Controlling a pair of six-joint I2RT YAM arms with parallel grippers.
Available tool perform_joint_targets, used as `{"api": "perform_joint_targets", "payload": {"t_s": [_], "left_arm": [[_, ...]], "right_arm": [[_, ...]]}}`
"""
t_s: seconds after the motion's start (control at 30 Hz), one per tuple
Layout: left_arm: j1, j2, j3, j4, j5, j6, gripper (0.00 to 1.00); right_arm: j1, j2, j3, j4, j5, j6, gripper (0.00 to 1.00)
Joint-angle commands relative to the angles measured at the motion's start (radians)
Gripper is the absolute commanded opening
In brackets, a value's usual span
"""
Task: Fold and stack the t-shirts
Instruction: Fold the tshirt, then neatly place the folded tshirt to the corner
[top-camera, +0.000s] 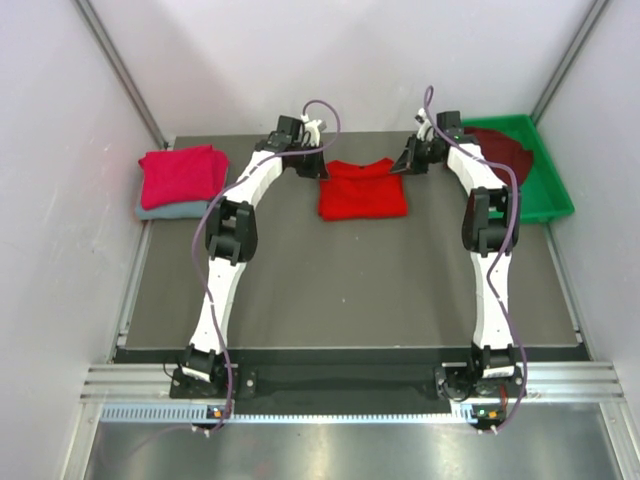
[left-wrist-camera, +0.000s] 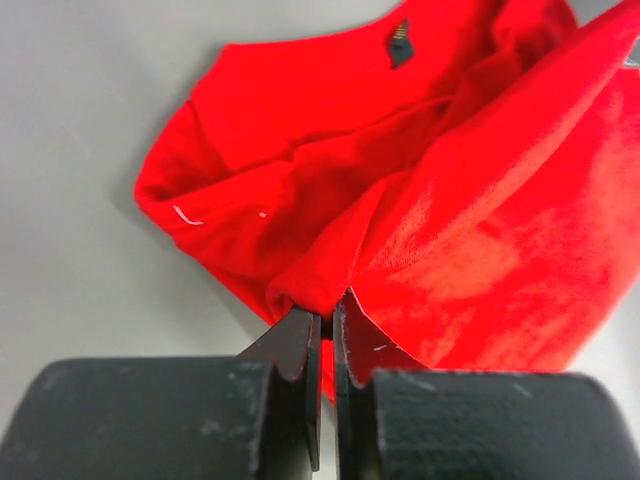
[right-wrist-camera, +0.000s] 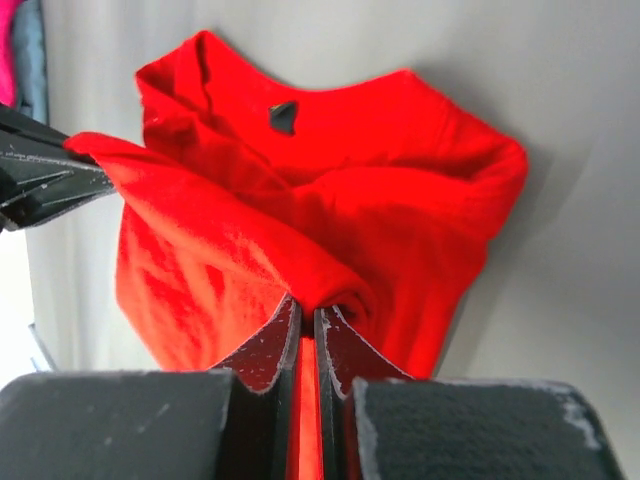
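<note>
The bright red t-shirt (top-camera: 362, 188) lies part-folded on the dark table, its collar label facing up (left-wrist-camera: 400, 42). My left gripper (top-camera: 318, 166) is at the shirt's left upper corner and is shut on a bunched red fold (left-wrist-camera: 325, 318). At the right upper corner my right gripper (top-camera: 405, 164) is likewise shut on a fold of the same shirt (right-wrist-camera: 307, 315), and cloth hangs stretched between the two. At far left a folded crimson-pink t-shirt (top-camera: 183, 175) rests on a grey-blue one (top-camera: 158, 211). A dark maroon t-shirt (top-camera: 503, 150) lies in the green tray.
The green plastic tray (top-camera: 550, 195) stands at the back right corner. White walls close in the table on the left, right and back. Dark bare tabletop (top-camera: 350, 290) stretches from the red shirt to the arm bases.
</note>
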Motion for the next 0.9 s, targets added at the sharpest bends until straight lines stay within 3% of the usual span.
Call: {"api": "perform_joint_targets", "payload": {"t_s": [0.0,0.03,0.13,0.23,0.3,0.5,0.73,0.87], "left_arm": [[0.011,0.001,0.054,0.096,-0.061,-0.007,0.09],[0.011,0.001,0.056,0.096,-0.079,-0.008,0.43],[0.011,-0.030,0.077,0.091,-0.148,-0.007,0.79],[0.009,-0.099,0.079,0.093,-0.188,0.002,0.82],[0.009,-0.156,0.061,0.094,-0.217,0.002,0.80],[0.026,-0.234,-0.087,0.050,-0.190,-0.050,0.78],[0.053,-0.207,-0.223,0.010,-0.015,-0.160,0.81],[0.072,-0.162,-0.255,0.044,0.011,-0.191,0.81]], "right_arm": [[0.007,0.006,0.068,0.060,0.031,0.003,0.01],[0.007,0.005,0.077,0.060,0.039,0.003,0.09],[0.004,-0.027,0.088,0.072,0.043,-0.008,0.43],[0.002,-0.084,0.091,0.072,0.072,-0.037,0.55],[0.002,-0.125,0.088,0.070,0.086,-0.066,0.57],[0.013,-0.149,0.067,0.053,0.059,-0.086,0.56],[0.053,-0.150,0.001,0.063,0.008,-0.052,0.55],[0.076,-0.115,-0.016,0.064,-0.003,-0.043,0.55]]}}
